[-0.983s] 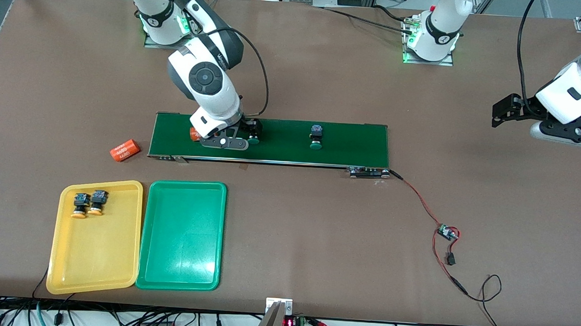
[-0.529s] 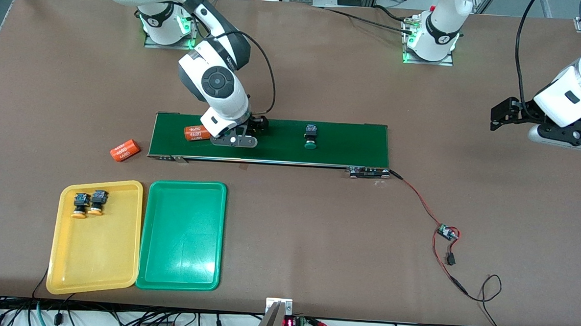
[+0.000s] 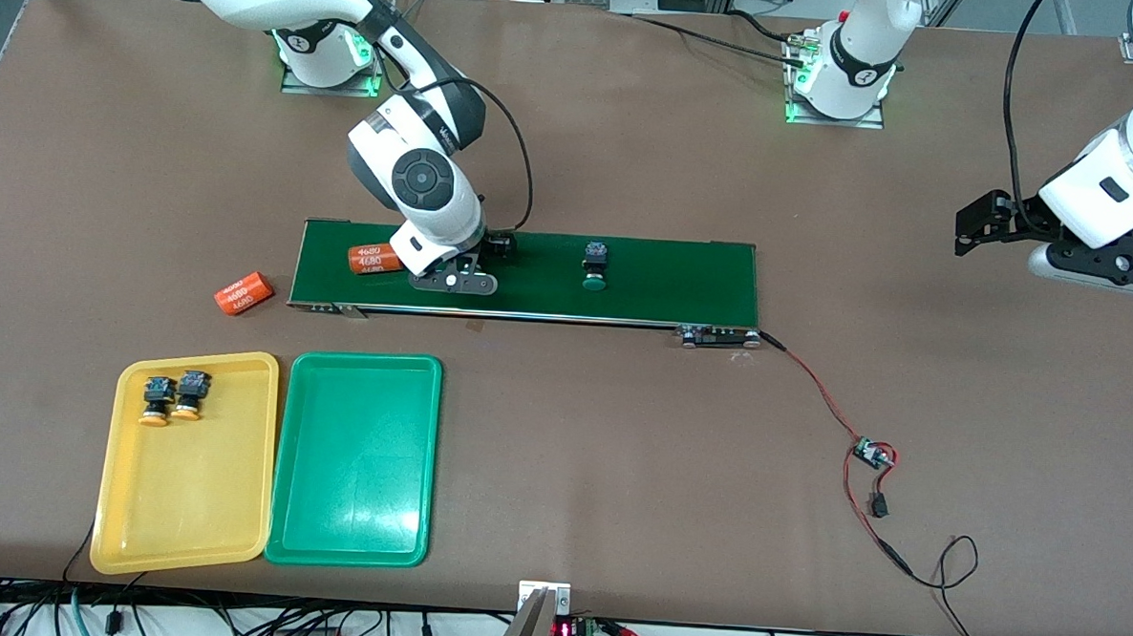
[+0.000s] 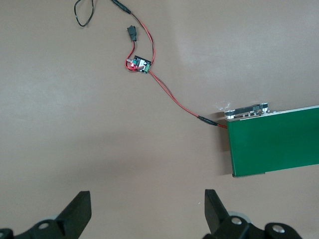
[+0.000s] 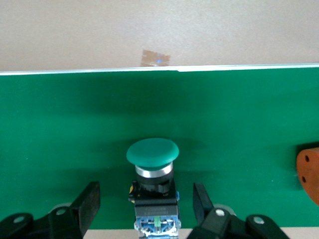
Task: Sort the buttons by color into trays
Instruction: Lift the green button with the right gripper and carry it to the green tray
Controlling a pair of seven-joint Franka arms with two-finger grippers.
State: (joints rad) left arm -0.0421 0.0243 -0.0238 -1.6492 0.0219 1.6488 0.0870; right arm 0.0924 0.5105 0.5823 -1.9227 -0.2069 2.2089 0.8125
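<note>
Brown surface (image 3: 617, 473) carries, nearest the front camera, the yellow tray (image 3: 184, 531) with two yellow-capped buttons (image 3: 171, 398) and the bare green tray (image 3: 352, 528). Farther off, on the conveyor belt (image 3: 673, 280), the right tool (image 5: 147, 206) straddles a green-capped button (image 5: 152, 164), fingers apart, not yet touching. It should pinch the black body squarely, clear of the orange cylinder (image 3: 373, 258). A second green button (image 3: 595, 267) rides the belt. The left tool (image 4: 147, 211) waits wide open, empty, over the surface at its arm's end.
</note>
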